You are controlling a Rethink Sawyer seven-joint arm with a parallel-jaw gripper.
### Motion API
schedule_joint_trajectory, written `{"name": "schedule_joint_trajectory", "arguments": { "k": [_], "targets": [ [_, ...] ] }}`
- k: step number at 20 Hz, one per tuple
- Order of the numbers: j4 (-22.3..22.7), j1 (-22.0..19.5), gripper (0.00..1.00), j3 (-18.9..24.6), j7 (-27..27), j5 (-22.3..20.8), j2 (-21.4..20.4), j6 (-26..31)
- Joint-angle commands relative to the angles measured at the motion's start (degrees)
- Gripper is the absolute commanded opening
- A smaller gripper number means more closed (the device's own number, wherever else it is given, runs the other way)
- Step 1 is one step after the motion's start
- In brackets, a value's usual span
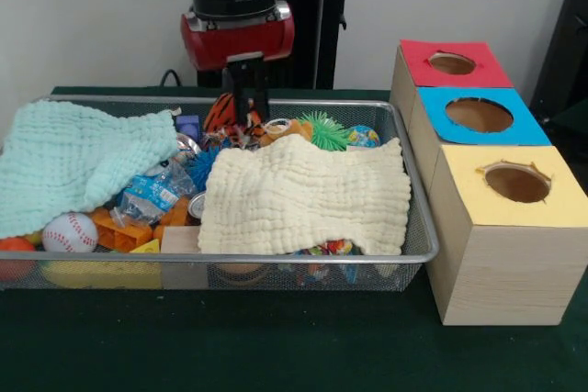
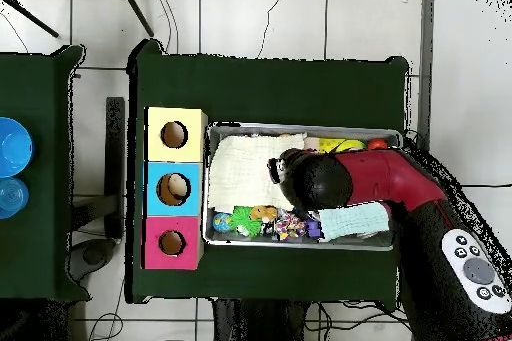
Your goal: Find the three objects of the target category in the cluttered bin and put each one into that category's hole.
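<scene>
Table point(image 1: 276, 355): green, bare along the near edge.
Bin point(image 1: 418, 254): left of the boxes, heaped; cream cloth point(image 1: 308, 195) near right, mint cloth point(image 1: 78, 162) left, both hiding much; baseball point(image 1: 70, 232) and orange blocks point(image 1: 119, 227) near left; spiky green toy point(image 1: 323, 131) far.
Pincer point(image 1: 246, 103): hovering above the far clutter by the tiger toy point(image 1: 222, 115); cannot tell whether clenched or released.
Hole point(image 1: 452, 63): red-faced, farthest box, right of the bin; looks empty.
Progress: at the tiger toy, cannot tell whether it is grasped; no deliveries evident, likely all three left.
</scene>
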Motion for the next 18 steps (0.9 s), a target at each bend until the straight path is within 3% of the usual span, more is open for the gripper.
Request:
{"name": "schedule_joint_trajectory", "arguments": {
  "k": [1,6,10,12,18],
  "targets": [
    [8.8,-3.8,0.00,12.8,-7.7,11.1,-0.7,6.7],
    [14.7,-10.4,0.00,24.0,-8.4,16.8,2.6,2.2],
    [17.1,-14.4,0.00,30.4,-8.5,18.2,7.0,-0.1],
    [17.1,-15.6,0.00,31.5,-9.4,17.7,10.5,-0.5],
    [11.6,-15.2,0.00,29.0,-12.3,15.4,20.1,4.3]
  ]
}}
